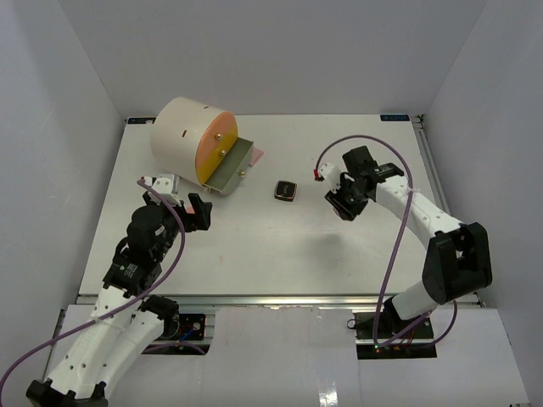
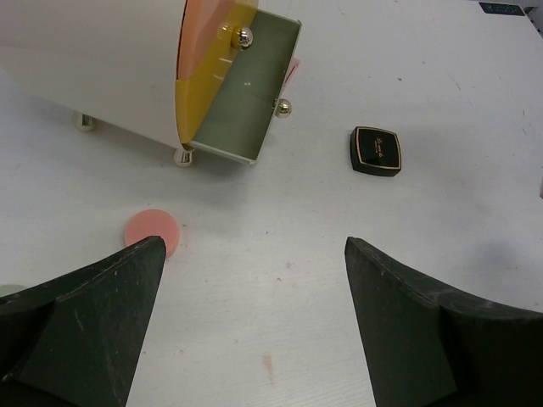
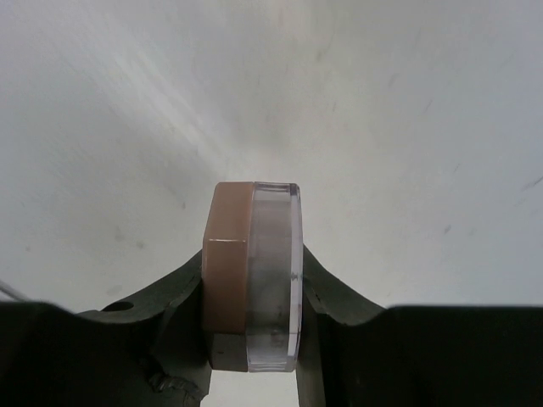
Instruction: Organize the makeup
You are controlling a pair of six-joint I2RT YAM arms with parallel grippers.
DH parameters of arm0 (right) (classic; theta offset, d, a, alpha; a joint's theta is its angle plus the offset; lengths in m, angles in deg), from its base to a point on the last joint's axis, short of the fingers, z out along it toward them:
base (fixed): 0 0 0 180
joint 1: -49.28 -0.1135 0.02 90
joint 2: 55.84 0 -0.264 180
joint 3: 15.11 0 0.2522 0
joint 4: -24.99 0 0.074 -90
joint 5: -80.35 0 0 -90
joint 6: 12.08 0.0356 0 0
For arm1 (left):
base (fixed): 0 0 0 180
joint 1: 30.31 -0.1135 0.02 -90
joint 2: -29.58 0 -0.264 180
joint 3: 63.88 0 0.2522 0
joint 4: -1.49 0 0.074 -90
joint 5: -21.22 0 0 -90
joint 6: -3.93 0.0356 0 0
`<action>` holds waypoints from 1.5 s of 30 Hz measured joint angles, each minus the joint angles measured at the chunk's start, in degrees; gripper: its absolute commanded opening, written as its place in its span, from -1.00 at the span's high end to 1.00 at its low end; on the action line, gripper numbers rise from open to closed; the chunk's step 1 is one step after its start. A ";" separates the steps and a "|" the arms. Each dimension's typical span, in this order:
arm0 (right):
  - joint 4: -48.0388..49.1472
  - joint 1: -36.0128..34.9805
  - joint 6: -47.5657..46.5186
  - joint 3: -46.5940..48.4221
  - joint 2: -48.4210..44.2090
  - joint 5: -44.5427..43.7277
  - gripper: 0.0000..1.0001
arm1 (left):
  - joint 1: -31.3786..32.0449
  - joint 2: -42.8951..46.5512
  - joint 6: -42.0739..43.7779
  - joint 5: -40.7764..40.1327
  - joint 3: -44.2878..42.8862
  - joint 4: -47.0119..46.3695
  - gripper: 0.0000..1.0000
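One white table (image 1: 280, 254) fills the middle of the overhead view; two arms rise from its lower edge. Left arm (image 1: 127, 271) climbs from the lower left corner and leans up and to the right, its wrist ending just below the cream cylinder; right arm (image 1: 441, 254) stands at the lower right, folds at a dark elbow, then stretches up and left toward the centre right of the table. Cream cylinder (image 1: 187, 131) lies on its side in the upper left, orange and yellow fronts turned toward the centre; one grey-green drawer (image 1: 231, 165) is pulled out of it, and a pink edge shows just behind that drawer. Left end effector (image 1: 180, 203) is spread wide and grips nothing; in its wrist view bare table lies between the fingers. Right end effector (image 1: 344, 202) is pinched on the clear round jar (image 3: 273, 271), held on edge between both fingers, tan half to the left, clear half to the right; the jar is clear of the table. Black-gold square compact (image 1: 286, 190) lies flat at the centre, between the drawer and the right end effector, apart from both. Pink pad (image 2: 153, 231) lies flat at the lower left of the left wrist view, just beside the left finger's tip.
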 measured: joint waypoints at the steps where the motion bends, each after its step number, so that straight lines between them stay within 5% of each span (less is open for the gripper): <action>1: 0.78 -0.75 -0.69 3.23 1.25 1.79 0.85 | 0.00 0.02 -0.04 -0.15 0.00 0.01 -0.96; 9: 5.93 -9.19 1.00 37.43 20.95 16.83 0.85 | 0.00 0.25 -1.18 -2.11 -1.67 3.27 -0.96; 14: 12.48 -10.21 13.45 58.02 35.91 20.93 0.84 | 0.00 2.90 -2.93 -3.19 -2.74 6.06 -0.96; 28: 31.38 -14.43 30.80 54.91 41.83 18.18 0.69 | 0.00 2.58 -4.20 -5.09 -3.74 8.66 -0.96; 35: 31.34 -14.32 1.19 50.11 40.74 25.66 0.85 | 0.00 2.64 -4.18 -5.57 -3.74 9.04 -0.96; 40: 24.45 -16.57 -31.25 42.96 38.28 20.39 0.85 | 0.00 2.62 -4.16 -6.10 -3.74 8.99 -0.96; 45: 20.43 -20.90 -50.93 41.15 37.74 14.20 0.85 | 0.00 2.70 -4.18 -6.23 -3.74 9.00 -0.96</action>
